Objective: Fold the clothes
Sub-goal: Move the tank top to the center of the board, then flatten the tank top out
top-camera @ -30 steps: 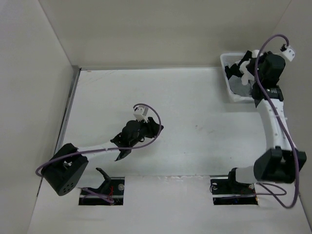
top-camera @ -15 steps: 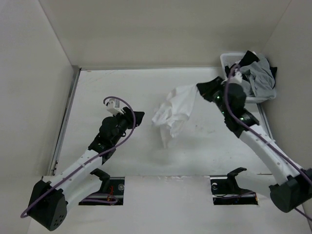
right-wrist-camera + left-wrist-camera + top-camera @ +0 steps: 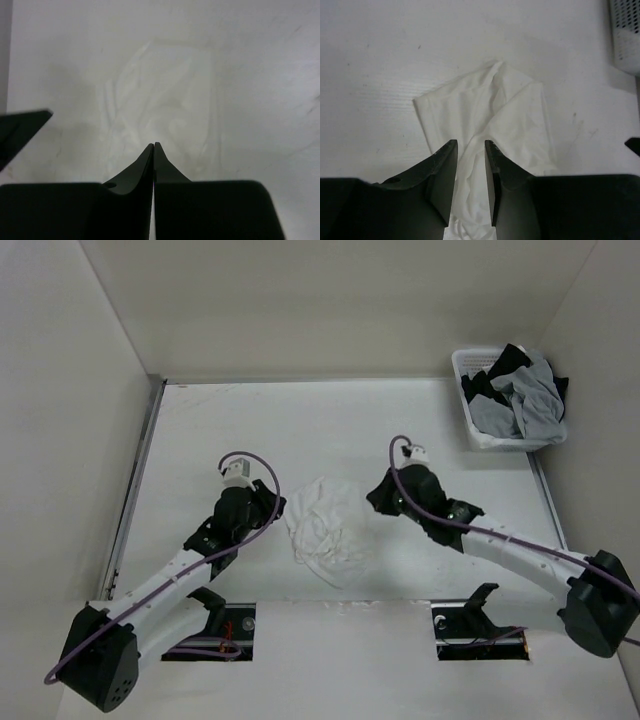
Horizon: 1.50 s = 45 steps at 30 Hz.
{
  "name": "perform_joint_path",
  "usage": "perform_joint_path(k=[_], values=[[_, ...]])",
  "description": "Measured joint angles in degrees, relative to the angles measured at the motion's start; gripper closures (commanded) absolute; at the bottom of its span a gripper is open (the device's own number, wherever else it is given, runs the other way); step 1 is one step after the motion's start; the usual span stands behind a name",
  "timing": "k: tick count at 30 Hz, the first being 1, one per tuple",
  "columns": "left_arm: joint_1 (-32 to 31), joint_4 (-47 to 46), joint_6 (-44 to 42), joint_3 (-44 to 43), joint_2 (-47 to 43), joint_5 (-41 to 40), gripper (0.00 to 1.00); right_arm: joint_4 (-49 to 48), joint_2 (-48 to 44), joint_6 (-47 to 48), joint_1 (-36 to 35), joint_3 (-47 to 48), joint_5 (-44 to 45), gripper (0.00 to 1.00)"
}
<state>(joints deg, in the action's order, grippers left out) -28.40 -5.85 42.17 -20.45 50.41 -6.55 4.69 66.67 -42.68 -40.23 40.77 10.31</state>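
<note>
Near the middle of the white counter (image 3: 250,420), a little toward 6 o'clock, we see the plain white garment of thin soft fabric (image 3: 325,530) lying in a rumpled, unfolded heap. At its 9 o'clock edge is the left gripper (image 3: 270,508). Its wrist view shows the jaws narrowly apart with white cloth showing in the gap, and we cannot tell whether they touch it. At the garment's 2 o'clock, just beside it, is the right gripper (image 3: 377,496), jaws pressed together on nothing. In the counter's 1 o'clock corner stands a white slotted plastic basket (image 3: 465,390) heaped with grey garments (image 3: 530,405) and black garments (image 3: 510,358)
</note>
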Motion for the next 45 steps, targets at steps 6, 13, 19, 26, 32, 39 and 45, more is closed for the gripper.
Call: perform_joint_path(k=[6, 13, 19, 26, 32, 39, 45], values=[[-7.08, 5.42, -1.42, 0.13, 0.31, -0.57, 0.78, 3.74, -0.04, -5.11, -16.74, -5.38, 0.04, 0.75], [-18.62, 13.66, 0.13, 0.15, -6.03, -3.93, 0.78, 1.40, 6.21, -9.70, -25.92, -5.01, 0.37, 0.69], [-27.58, 15.28, 0.70, 0.13, -5.44, -6.73, 0.73, -2.14, 7.96, -11.39, -26.64, -5.88, 1.07, 0.68], [-33.18, 15.32, 0.15, 0.09, 4.57, -11.28, 0.69, -4.13, 2.82, -12.90, -25.00, -8.41, 2.97, 0.67], [-33.51, 13.84, -1.14, 0.02, 9.33, -12.79, 0.69, -5.62, 2.27, -13.84, -25.00, -11.06, 3.02, 0.66], [-32.20, 10.80, -3.48, -0.63, 11.26, -12.81, 0.69, -8.22, 4.20, -14.16, -25.00, -11.50, 2.75, 0.65], [-32.06, 8.81, -5.07, -1.29, 13.03, -12.33, 0.78, -9.86, 5.40, -14.27, -25.00, -11.50, 2.51, 0.63]])
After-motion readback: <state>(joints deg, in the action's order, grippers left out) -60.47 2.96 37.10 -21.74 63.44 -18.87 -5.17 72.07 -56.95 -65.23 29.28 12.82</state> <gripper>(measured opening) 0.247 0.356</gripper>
